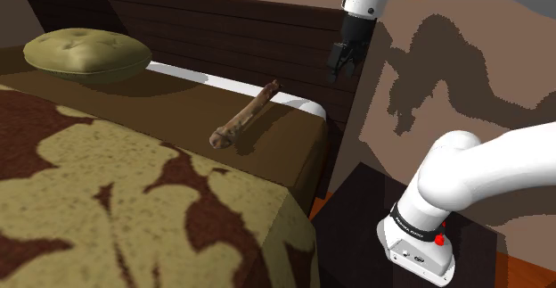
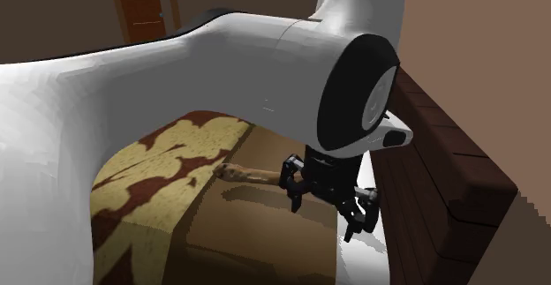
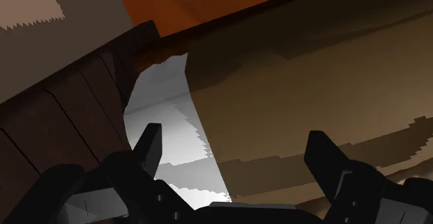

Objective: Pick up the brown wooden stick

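A brown wooden stick (image 1: 247,113) lies on the brown bed cover (image 1: 267,152) near the bed's head, one end resting by the white sheet (image 1: 294,102). My black gripper (image 1: 339,66) hangs in the air above and to the shoulder view's right of the stick's far end, not touching it. In the second exterior view the stick (image 2: 248,175) pokes out from behind the gripper (image 2: 325,213). The wrist view has the gripper (image 3: 236,153) open, its fingers (image 3: 148,145) wide apart with nothing between them, over the edge where white sheet (image 3: 163,112) meets brown cover (image 3: 305,84).
A dark wooden headboard (image 1: 223,37) runs behind the bed. An olive pillow (image 1: 86,53) lies at the shoulder view's left. The patterned olive and brown spread (image 1: 107,206) covers the near part. A dark nightstand (image 1: 356,233) stands beside the bed, by my base (image 1: 419,242).
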